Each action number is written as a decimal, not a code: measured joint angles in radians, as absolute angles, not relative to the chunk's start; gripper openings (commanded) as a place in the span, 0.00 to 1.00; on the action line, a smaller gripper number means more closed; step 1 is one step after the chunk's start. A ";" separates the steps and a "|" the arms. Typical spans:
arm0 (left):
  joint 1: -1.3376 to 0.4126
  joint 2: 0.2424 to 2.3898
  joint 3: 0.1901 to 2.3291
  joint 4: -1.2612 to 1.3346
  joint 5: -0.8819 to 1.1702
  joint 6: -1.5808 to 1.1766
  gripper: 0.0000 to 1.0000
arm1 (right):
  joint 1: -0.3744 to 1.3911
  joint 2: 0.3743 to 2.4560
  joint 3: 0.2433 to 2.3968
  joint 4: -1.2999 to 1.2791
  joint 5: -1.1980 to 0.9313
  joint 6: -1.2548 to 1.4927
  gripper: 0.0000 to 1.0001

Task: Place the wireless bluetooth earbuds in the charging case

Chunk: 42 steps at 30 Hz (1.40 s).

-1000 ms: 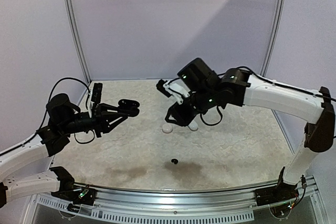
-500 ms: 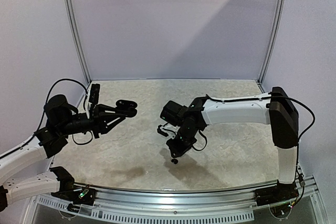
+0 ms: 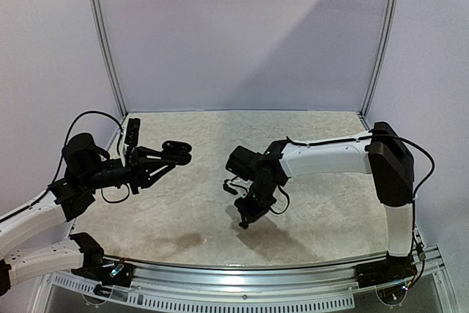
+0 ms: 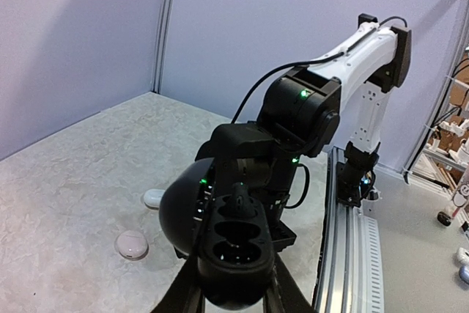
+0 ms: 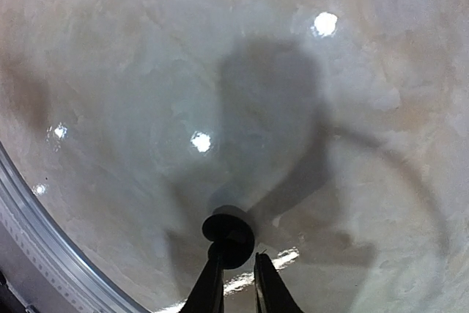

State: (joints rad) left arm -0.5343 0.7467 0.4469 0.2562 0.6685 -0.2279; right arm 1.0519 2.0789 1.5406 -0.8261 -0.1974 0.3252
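My right hand [image 5: 237,262] reaches for, I think, a glossy black earbud [image 5: 229,232] near-middle on the marbled surface [image 5: 132,71], round head pointing beyond my fingertips [image 5: 211,280], while my left hand [image 3: 174,155] clamps the open charging case [image 4: 234,251].

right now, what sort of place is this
Likely a robot lab cell: marbled tabletop walled by plain panels, left arm and right arm bolted to a metal rail, storage racks alongside.

Wearing glossy white tubular shells along the left arm [image 3: 29,223] and the right arm [image 3: 330,157], capped by chunky black joint housings [image 3: 388,174]. Trailing thin black cables [image 3: 94,112] in loops. Glowing with small green indicator lights [image 4: 302,94]. Ending in slim black tapered fingers [image 5: 209,287].
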 measured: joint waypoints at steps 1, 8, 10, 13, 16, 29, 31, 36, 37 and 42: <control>-0.534 0.747 0.447 0.257 0.669 -0.228 0.00 | 1.046 2.079 1.541 -0.822 -0.197 0.329 0.16; -0.534 0.747 0.445 0.257 0.669 -0.225 0.00 | 1.017 2.084 1.544 -0.794 -0.199 0.336 0.17; -0.534 0.747 0.445 0.256 0.669 -0.224 0.00 | 1.016 2.093 1.545 -0.788 -0.204 0.336 0.19; -0.534 0.747 0.445 0.257 0.669 -0.218 0.00 | 1.016 2.108 1.545 -0.789 -0.217 0.331 0.20; -0.534 0.747 0.445 0.257 0.669 -0.217 0.00 | 1.016 2.115 1.545 -0.789 -0.230 0.323 0.20; -0.534 0.747 0.445 0.257 0.669 -0.213 0.00 | 1.021 2.116 1.541 -0.793 -0.270 0.301 0.22; -0.534 0.748 0.445 0.257 0.669 -0.213 0.00 | 1.021 2.116 1.541 -0.793 -0.273 0.300 0.23; -0.534 0.748 0.445 0.257 0.669 -0.213 0.00 | 1.023 2.116 1.539 -0.792 -0.273 0.297 0.19; -0.534 0.748 0.444 0.257 0.669 -0.213 0.00 | 1.023 2.116 1.539 -0.792 -0.274 0.297 0.18; -0.534 0.748 0.444 0.257 0.669 -0.212 0.00 | 1.028 2.116 1.539 -0.788 -0.286 0.294 0.18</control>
